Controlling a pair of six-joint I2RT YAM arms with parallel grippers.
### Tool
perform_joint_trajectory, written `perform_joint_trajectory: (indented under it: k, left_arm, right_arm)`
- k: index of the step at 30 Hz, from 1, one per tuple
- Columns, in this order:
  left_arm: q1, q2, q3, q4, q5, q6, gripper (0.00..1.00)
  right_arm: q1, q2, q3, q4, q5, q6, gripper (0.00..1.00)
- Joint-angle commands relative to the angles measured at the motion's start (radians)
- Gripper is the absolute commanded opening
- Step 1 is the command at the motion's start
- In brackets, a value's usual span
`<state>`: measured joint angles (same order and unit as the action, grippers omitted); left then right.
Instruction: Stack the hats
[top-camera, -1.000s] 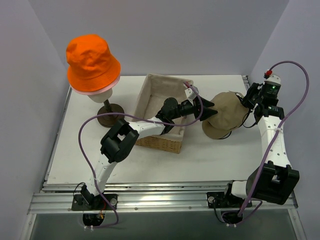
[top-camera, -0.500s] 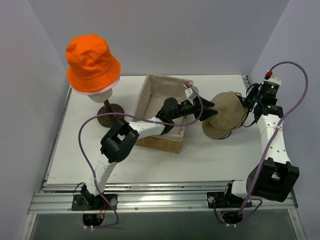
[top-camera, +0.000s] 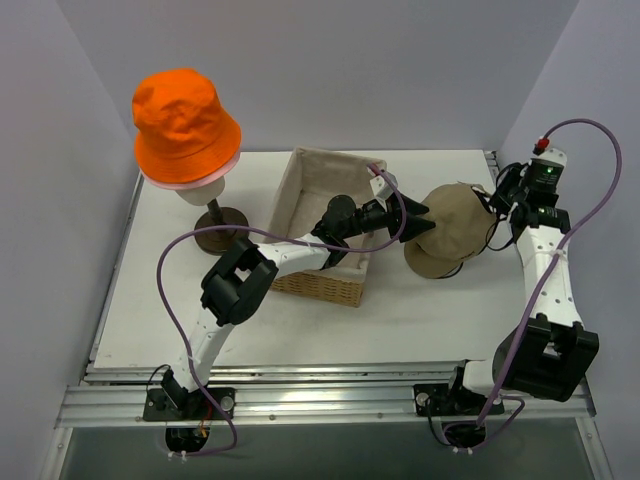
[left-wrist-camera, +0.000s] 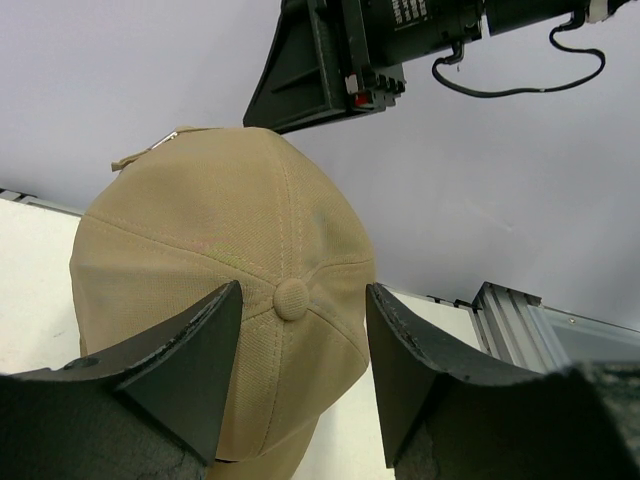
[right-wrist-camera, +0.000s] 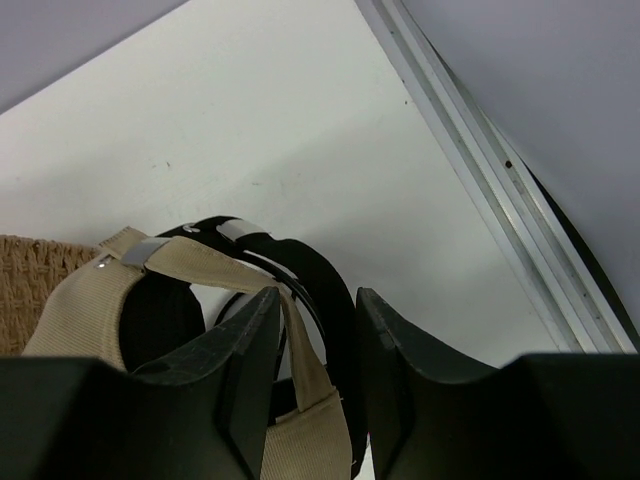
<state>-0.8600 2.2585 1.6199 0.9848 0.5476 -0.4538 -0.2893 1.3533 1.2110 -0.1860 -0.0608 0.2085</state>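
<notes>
While the right gripper (right-wrist-camera: 318, 300) is pinching the rear strap of the tan cap (right-wrist-camera: 190, 262) between nearly closed fingers, the left gripper (left-wrist-camera: 303, 292) is reaching across the woven basket (top-camera: 320, 285), its fingers standing apart on either side of the cap's crown. The tan cap is showing just right of the basket over the desk (top-camera: 420, 310), nested on a black cap (right-wrist-camera: 310, 265) whose band is visible beneath the strap. Whether the pair is resting on the desk or hanging just off it cannot be told. Well to the left, the orange bucket hat (top-camera: 183, 120) is topping a pale pink hat (top-camera: 170, 183) on the mannequin head (top-camera: 203, 193). The step is looking like a two-handed pick-up of the nested caps. It is calling for the left fingers to be closing squarely on the crown near its button, the right holding the strap level so the caps are not peeling apart, and the lift clearing the basket rim.
</notes>
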Motion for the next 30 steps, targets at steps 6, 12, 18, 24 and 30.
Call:
perform_joint_trajectory:
  k: [6, 12, 18, 24, 30]
  left_arm:
    - [-0.011, 0.029, 0.005, 0.057, 0.020, -0.003, 0.61]
    - [-0.010, 0.029, 0.001, 0.051, 0.018, 0.004, 0.61]
    - [-0.011, 0.070, 0.058, 0.028, 0.026, -0.006, 0.61]
    - [-0.017, 0.093, 0.106, 0.000, 0.023, -0.009, 0.62]
    - [-0.028, 0.089, 0.109, -0.005, 0.014, -0.005, 0.62]
  right_arm:
    - [-0.013, 0.000, 0.039, -0.006, 0.055, -0.011, 0.33]
    - [-0.019, -0.008, 0.038, 0.002, 0.046, -0.009, 0.33]
    - [-0.020, -0.054, 0.047, 0.002, 0.022, 0.009, 0.33]
    - [-0.019, -0.131, 0.038, -0.004, 0.027, 0.031, 0.35]
    - [-0.019, -0.164, 0.035, -0.012, 0.000, 0.032, 0.36]
